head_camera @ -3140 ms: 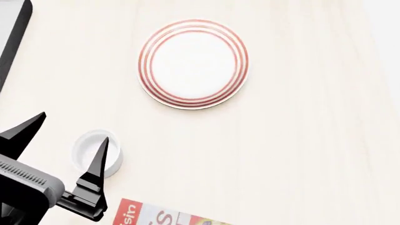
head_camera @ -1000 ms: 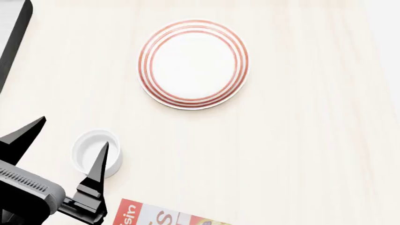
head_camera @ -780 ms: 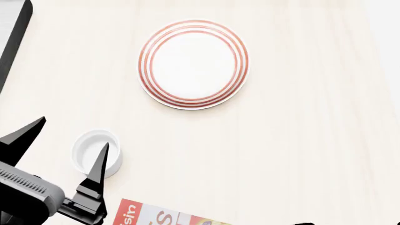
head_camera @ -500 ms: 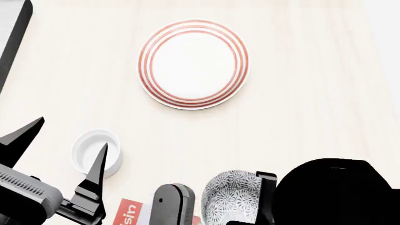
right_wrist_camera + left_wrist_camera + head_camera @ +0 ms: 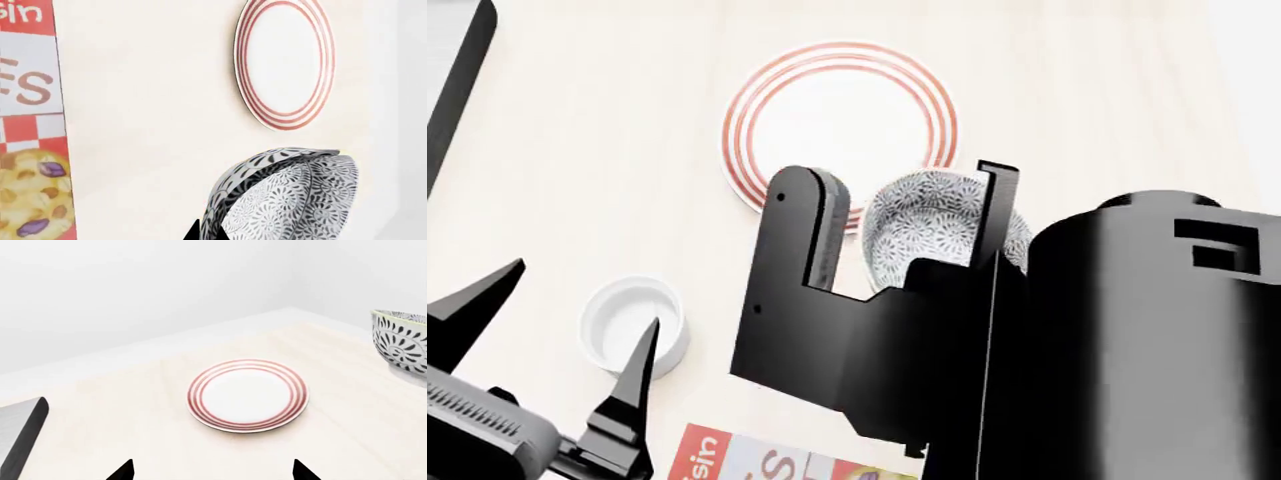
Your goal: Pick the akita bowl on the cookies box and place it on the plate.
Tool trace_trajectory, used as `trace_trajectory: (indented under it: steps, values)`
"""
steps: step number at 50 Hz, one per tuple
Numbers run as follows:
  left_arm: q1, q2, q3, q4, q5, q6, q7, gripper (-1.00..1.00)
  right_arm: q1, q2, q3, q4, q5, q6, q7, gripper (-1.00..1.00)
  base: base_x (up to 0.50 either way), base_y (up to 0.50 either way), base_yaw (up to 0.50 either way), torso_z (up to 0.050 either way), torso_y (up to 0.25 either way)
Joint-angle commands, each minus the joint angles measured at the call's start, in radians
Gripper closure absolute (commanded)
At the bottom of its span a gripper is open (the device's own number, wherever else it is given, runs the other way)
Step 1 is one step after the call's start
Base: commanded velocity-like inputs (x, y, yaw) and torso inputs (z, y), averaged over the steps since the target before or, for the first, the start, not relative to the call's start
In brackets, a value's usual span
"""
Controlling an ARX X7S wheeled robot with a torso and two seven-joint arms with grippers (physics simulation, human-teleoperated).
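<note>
The akita bowl (image 5: 932,222), grey-white with a dark speckled pattern, hangs above the table in my right gripper (image 5: 908,215), which is shut on it. In the head view the bowl overlaps the near right rim of the plate (image 5: 838,95), a white plate with red rings. The right wrist view shows the bowl (image 5: 287,195) tilted just short of the plate (image 5: 287,62), with the cookies box (image 5: 30,125) off to one side. Only a corner of the cookies box (image 5: 731,458) shows under my arm. My left gripper (image 5: 577,300) stands open, holding nothing, by the white cup.
A small plain white cup (image 5: 627,322) sits on the table beside my left gripper's finger. The dark stove's edge (image 5: 457,90) runs along the far left. My right arm hides much of the near right table. The left wrist view shows the plate (image 5: 248,395) and the bowl (image 5: 403,340).
My right arm has come into the head view from the bottom with the bowl and has moved up to the plate's near rim. The left gripper has barely shifted.
</note>
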Motion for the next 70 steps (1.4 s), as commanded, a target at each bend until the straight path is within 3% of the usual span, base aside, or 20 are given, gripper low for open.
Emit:
trace_trajectory:
  steps: [1, 14, 35, 47, 53, 62, 70]
  values:
    - [0.013, 0.01, -0.019, 0.018, 0.017, 0.004, 0.025, -1.0, 0.007, -0.06, -0.06, 0.159, -0.393, -0.144, -0.221, 1.0, 0.0, 0.0, 0.0, 0.0, 0.0]
    - [0.021, 0.008, -0.009, 0.004, 0.022, 0.027, 0.035, -1.0, -0.066, -0.158, -0.147, 0.402, -0.593, -0.32, -0.294, 1.0, 0.0, 0.0, 0.0, 0.0, 0.0]
    - [0.029, -0.003, -0.011, 0.01, 0.019, 0.039, 0.035, -1.0, -0.179, -0.333, -0.176, 0.767, -0.757, -0.56, -0.36, 1.0, 0.0, 0.0, 0.0, 0.0, 0.0]
    - [0.044, -0.01, -0.017, 0.011, 0.015, 0.056, 0.037, -1.0, -0.246, -0.467, -0.156, 1.073, -0.825, -0.728, -0.41, 1.0, 0.0, 0.0, 0.0, 0.0, 0.0]
    - [0.063, -0.016, -0.008, 0.005, 0.029, 0.083, 0.044, -1.0, -0.292, -0.572, -0.16, 1.325, -0.888, -0.863, -0.453, 1.0, 0.0, 0.0, 0.0, 0.0, 0.0]
    - [0.07, -0.014, 0.002, -0.025, 0.035, 0.114, 0.06, -1.0, -0.359, -0.576, -0.038, 1.331, -1.021, -0.869, -0.48, 1.0, 0.0, 0.0, 0.0, 0.0, 0.0]
    - [0.081, -0.025, -0.004, -0.022, 0.03, 0.126, 0.066, -1.0, -0.393, -0.576, -0.036, 1.357, -1.039, -0.886, -0.473, 1.0, 0.0, 0.0, 0.0, 0.0, 0.0]
